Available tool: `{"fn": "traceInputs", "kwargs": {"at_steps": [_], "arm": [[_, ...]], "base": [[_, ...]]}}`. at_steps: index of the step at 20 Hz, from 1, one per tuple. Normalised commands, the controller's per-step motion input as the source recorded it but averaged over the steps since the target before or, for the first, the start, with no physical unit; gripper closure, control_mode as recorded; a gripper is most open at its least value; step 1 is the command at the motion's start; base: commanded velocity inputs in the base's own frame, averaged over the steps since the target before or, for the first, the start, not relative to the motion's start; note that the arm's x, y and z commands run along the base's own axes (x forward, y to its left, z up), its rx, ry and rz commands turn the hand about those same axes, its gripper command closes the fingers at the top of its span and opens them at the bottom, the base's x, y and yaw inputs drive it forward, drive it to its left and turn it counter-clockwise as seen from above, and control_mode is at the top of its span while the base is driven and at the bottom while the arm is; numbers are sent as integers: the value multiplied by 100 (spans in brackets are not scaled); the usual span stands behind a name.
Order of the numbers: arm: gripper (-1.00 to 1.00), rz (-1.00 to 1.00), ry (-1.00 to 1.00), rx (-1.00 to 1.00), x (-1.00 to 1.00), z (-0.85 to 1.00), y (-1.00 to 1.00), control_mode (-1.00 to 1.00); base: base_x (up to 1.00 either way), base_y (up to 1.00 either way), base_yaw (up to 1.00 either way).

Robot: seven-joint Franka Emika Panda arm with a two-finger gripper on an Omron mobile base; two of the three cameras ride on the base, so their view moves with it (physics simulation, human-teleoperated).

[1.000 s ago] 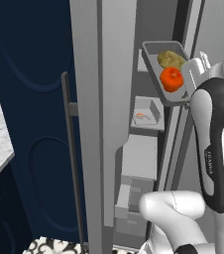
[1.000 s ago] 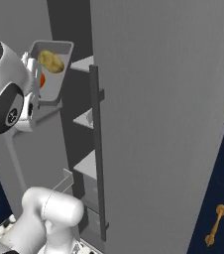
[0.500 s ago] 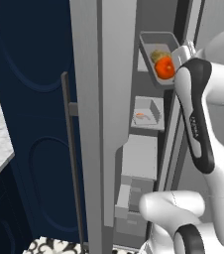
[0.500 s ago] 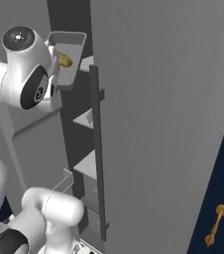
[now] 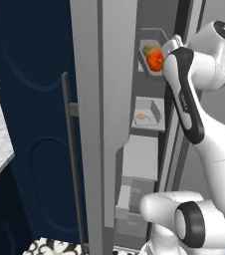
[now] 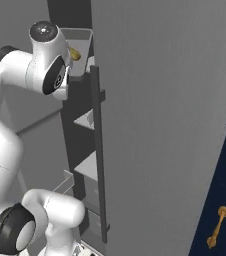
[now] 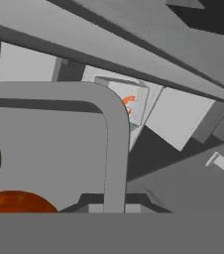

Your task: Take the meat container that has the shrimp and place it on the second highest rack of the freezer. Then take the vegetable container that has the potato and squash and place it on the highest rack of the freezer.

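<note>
My arm reaches into the open freezer [image 5: 102, 99], a tall grey unit between navy cabinets [image 5: 30, 99]. The vegetable container [image 5: 147, 52] with the potato and squash [image 5: 155, 60] sits at the highest rack level; I cannot tell whether my gripper is clamped on it. The shrimp [image 5: 141, 115] container rests on the second highest rack [image 5: 147, 124]

White glossy arm [image 5: 204, 134], rounded links, dark grey joint caps, black forearm panel w/ small lettering
</note>
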Motion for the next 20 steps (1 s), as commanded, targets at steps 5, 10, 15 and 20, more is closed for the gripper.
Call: {"fn": "traceInputs", "kwargs": {"at_steps": [5, 10, 15, 20], "arm": [[100, 0, 0, -1, 51, 0, -11, -100], [100, -8, 0, -4, 36, 0, -10, -100], [100, -8, 0, -3, 36, 0, -6, -100], [100, -2, -1, 0, 39, 0, -25, -100]], "base": [[0, 0, 0], [0, 0, 0], [0, 0, 0], [0, 0, 0]]}}
